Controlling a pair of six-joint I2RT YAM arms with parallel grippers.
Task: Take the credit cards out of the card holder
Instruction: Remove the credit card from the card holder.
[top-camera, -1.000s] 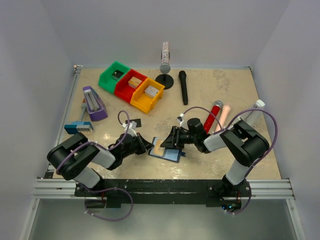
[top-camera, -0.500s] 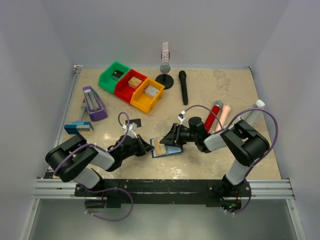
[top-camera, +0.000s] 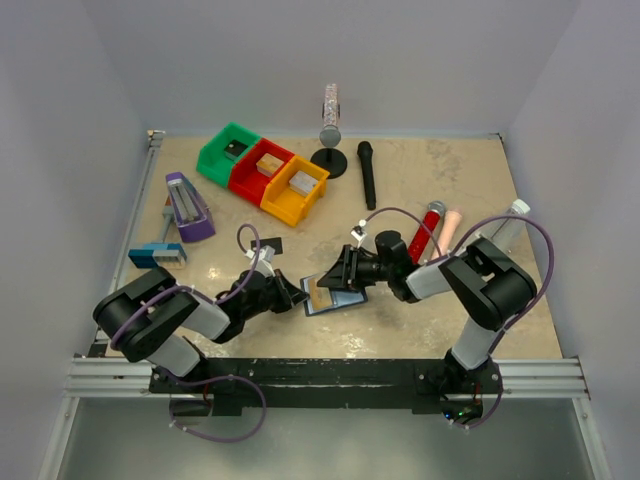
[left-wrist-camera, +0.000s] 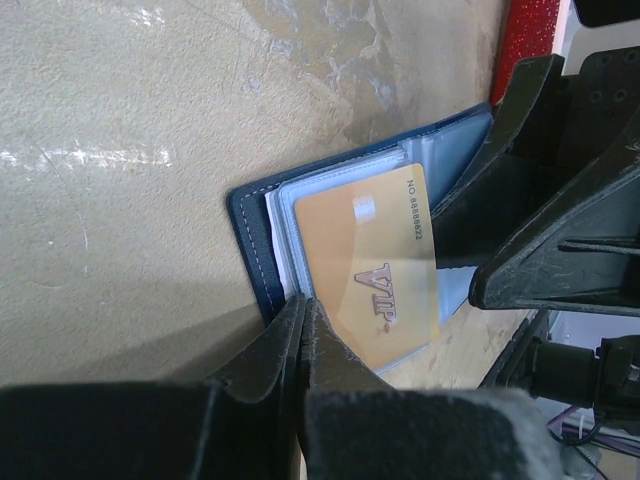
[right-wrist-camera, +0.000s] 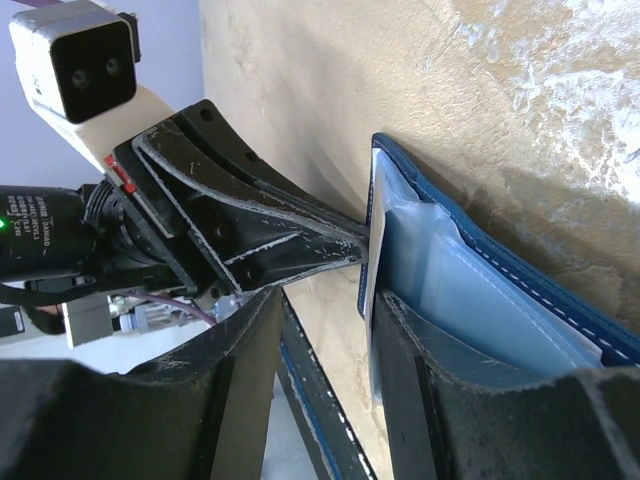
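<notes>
- Left wrist view: the card holder (left-wrist-camera: 245, 235) lies open on the desk (left-wrist-camera: 120, 120), at the front middle between the two arms. The tan-gold card (left-wrist-camera: 375, 265) is partly out of a pale pocket, and a thin pale edge behind it may be another card.
- The left gripper (left-wrist-camera: 305, 305) has its jaws clenched tight, with the tips at that card's near corner. I cannot tell whether they nip the edge or only press on it.
- The right gripper (right-wrist-camera: 325, 320) has its jaws parted with nothing clamped between them. One finger lies against the inner pocket, seemingly bracing the holder.
- My judgement for this step: draw the card out along the pocket's length, low and flat, with the right arm pinning the holder. A sideways pull would likely drag the whole holder or bend the card.
- If the tips are only touching, regrip first, because a thin, slick card slips easily.
- The desk is beige, mottled and slightly glossy, so light things may slide on it.
- Plain pale walls stand close on three sides. The coloured bins (top-camera: 247, 186) and a black microphone (top-camera: 367, 172) sit well apart toward the far side.
</notes>
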